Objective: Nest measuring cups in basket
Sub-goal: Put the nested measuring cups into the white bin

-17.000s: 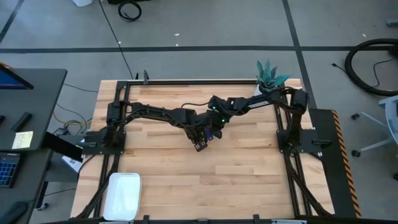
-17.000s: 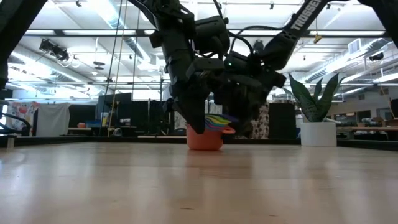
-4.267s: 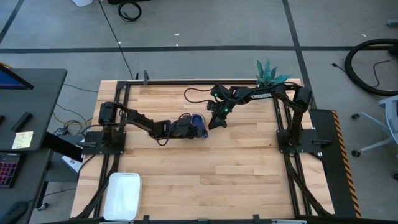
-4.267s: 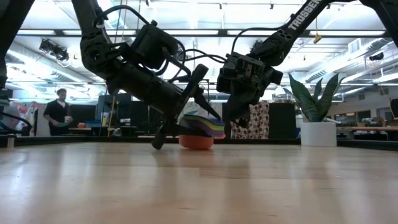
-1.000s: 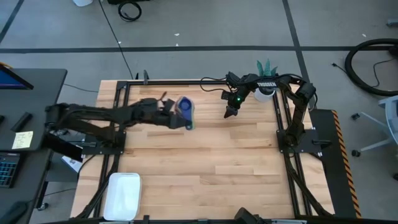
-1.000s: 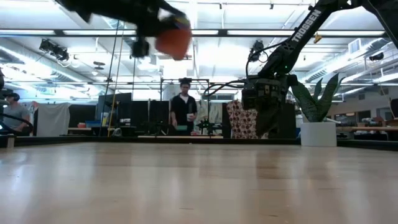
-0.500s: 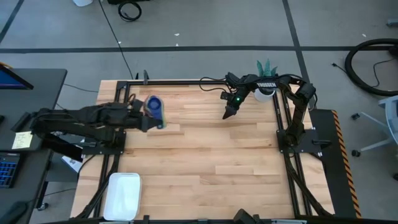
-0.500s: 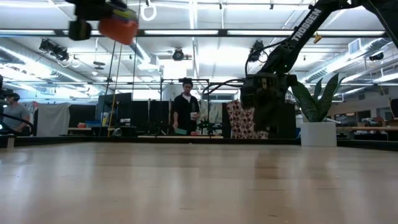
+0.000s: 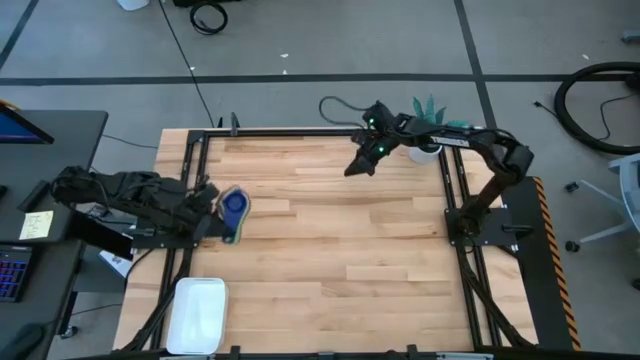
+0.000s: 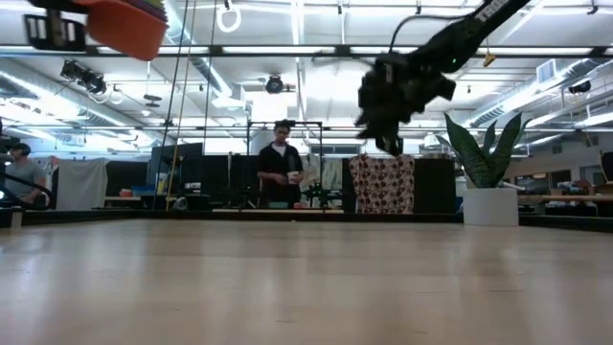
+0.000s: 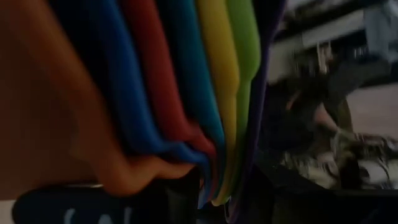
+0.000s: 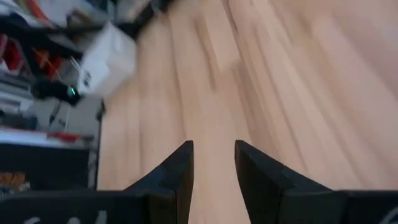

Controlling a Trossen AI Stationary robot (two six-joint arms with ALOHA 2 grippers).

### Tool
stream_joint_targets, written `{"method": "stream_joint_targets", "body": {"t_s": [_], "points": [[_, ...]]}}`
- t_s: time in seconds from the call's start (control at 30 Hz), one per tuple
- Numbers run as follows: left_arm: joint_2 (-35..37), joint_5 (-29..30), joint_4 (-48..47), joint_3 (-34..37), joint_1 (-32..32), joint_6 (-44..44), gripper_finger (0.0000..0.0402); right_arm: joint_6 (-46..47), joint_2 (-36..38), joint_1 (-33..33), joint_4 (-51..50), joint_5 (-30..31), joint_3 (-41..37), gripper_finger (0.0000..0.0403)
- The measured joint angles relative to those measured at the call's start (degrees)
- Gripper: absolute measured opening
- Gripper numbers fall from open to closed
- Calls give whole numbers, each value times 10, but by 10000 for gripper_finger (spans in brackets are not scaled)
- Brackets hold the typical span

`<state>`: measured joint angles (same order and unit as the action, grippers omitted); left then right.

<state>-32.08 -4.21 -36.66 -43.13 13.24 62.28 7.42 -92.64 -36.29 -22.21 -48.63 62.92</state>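
Note:
The measuring cups point(image 9: 232, 211) are nested in one stack, dark blue on top in the high view and orange underneath in the low view point(image 10: 129, 29). My left gripper point(image 9: 210, 216) is shut on the stack and carries it high over the table's left side. The white basket point(image 9: 200, 312) lies at the near left corner, nearer than the stack. My right gripper point(image 9: 355, 166) hangs open in the air at the far side, near the plant, with nothing between its fingers point(image 12: 181, 168). My left gripper holds the stack by its bundled flat handles point(image 11: 208, 168), which run in between its two fingers; the exact place of contact is hidden by the handles and the gripper. The fingers come level from the table's left. The stack hangs clear, high above the table.
A potted plant point(image 9: 430, 122) in a white pot point(image 10: 490, 205) stands at the far right corner. Black frame rails point(image 9: 300, 132) run along the table's edges. In the room beyond the table a person point(image 10: 280, 165) stands.
My left gripper has swung the stack of cups up from near the table's middle toward the left edge, keeping it held. My right gripper has risen and drifted a little toward the far side.

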Motion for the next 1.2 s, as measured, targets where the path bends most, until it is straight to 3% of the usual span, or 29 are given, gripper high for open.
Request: {"method": "stream_joint_targets", "body": {"t_s": [0.1,0.2,0.47,0.63,0.97,1.07,1.2], "points": [[-1,-35,-19,0,26,28,85,39,35,5,53,11,0,122],[-1,-13,-23,0,51,62,85,67,70,11,91,36,0,122],[-9,222,48,0,117,103,85,76,154,27,104,51,0,122],[-13,285,111,0,159,70,85,57,206,33,106,36,0,122],[-13,268,94,0,207,-3,85,70,262,40,106,37,0,122],[-13,223,56,0,220,1,85,94,264,48,108,54,0,122],[-13,108,9,0,240,17,85,119,262,67,140,101,0,122]]}}
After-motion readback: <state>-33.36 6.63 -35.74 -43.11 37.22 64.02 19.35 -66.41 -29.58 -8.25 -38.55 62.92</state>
